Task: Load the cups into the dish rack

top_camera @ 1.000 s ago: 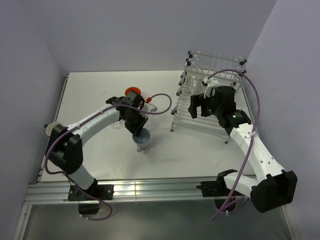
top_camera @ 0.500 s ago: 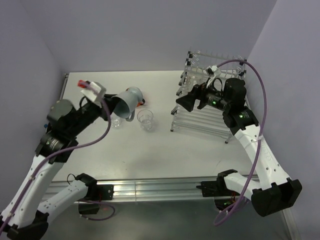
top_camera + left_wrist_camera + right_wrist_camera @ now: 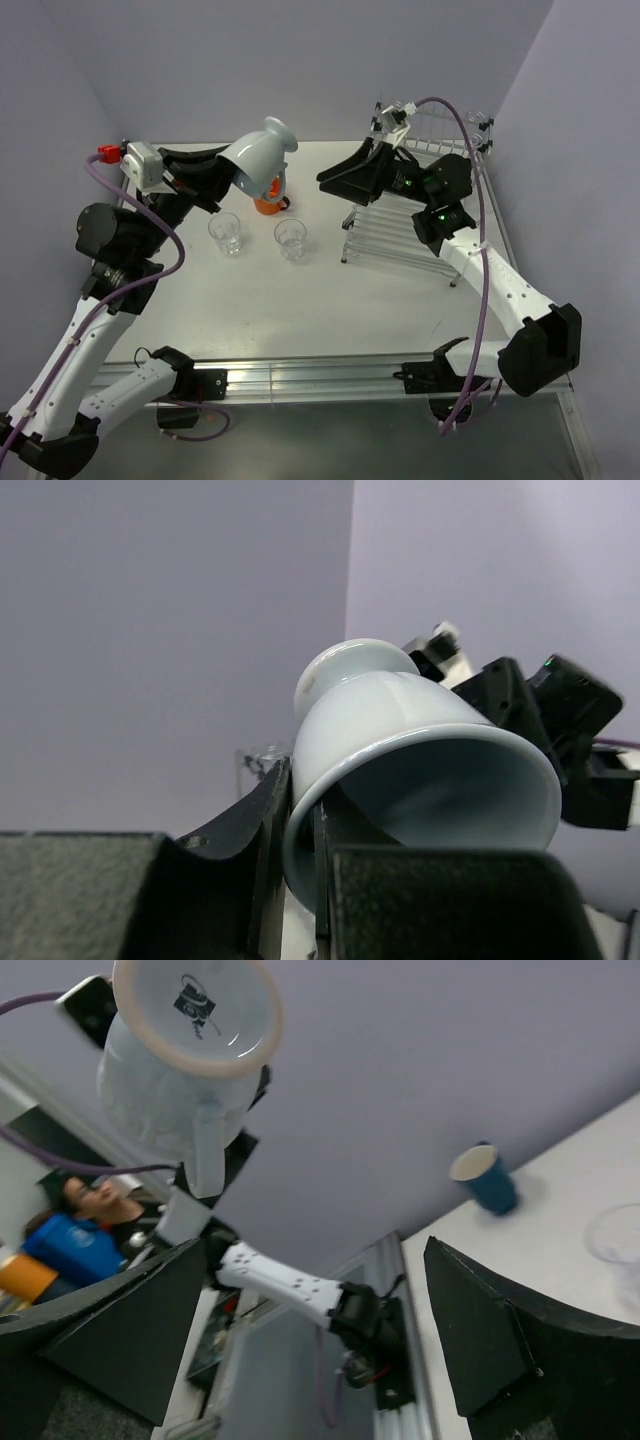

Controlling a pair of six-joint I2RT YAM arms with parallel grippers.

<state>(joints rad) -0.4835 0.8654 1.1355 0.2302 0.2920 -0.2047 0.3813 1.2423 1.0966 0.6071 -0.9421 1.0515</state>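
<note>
**Blue-grey mug [image 3: 258, 158] aloft; a handover looks next**

Left gripper [image 3: 303, 830] pinches the mug's wall at the rim, one finger inside and one outside. The mug rides high over the far left of the table [image 3: 400, 300]. It is tipped, with the mouth toward the wrist and the foot up and to the right.

Right gripper [image 3: 335, 183] is spread wide and empty. It is aimed at the mug from in front of the dish rack [image 3: 395, 240], near the mug but with a gap between. The rack sits at the table's far right, and the arm hides much of it.

Judged step: passing the mug across to the rack-side arm. Next, the mug body has to come between the open jaws, and the right must close before the left lets go. The handle should stay clear of the pads.

Mug: glossy glaze, flared lip, narrowed foot, printed mark under the base.

Not yet loaded: orange mug [image 3: 268, 200] and two tumblers [image 3: 227, 233] [image 3: 291, 238], which are clear, thin-walled and tapered.

Rack: thin pale wire rods, upright prongs, black corner fittings.

Table: matte white.
</note>
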